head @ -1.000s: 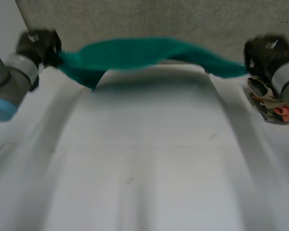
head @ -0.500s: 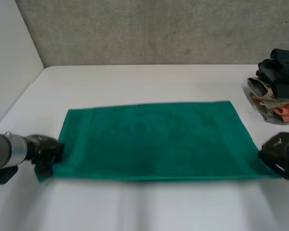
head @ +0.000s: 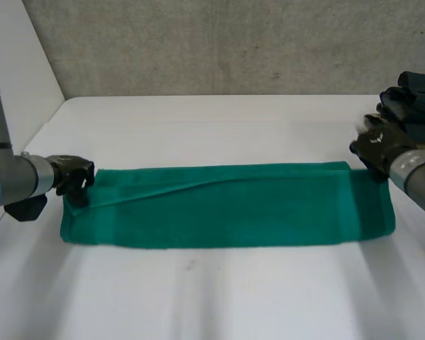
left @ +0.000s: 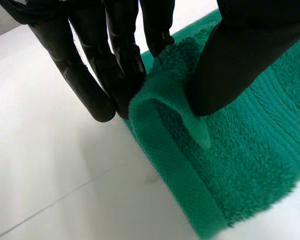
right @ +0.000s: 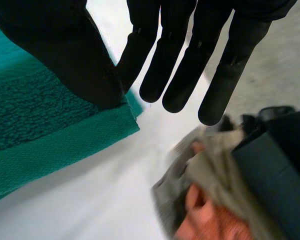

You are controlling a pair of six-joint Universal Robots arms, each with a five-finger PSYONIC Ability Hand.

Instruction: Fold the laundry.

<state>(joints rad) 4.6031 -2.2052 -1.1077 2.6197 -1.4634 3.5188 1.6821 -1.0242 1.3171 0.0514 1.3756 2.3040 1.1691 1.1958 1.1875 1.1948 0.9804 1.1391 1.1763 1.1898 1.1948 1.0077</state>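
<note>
So the left hand [head: 72,178] is pinching the green towel [head: 227,209] at 9 o'clock. The right hand [head: 377,146] is pinching the 2 o'clock corner.

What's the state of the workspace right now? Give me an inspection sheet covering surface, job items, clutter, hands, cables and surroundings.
Surface: white table, bare around the work.
Job's things: green towel lying flat as a long strip across the table, with a shallow ridge running along its top.
Clutter: pile of clothes on the table's right side, dark pieces on top, beige and orange beneath, close by the right hand.
Hands: left hand at the towel's far left corner, fingers and thumb pinching the cloth; right hand at the far right corner, fingers and thumb pinching the cloth.
Cables: nothing seen.
Surroundings: grey concrete wall behind the table, white panel at its left.
</note>
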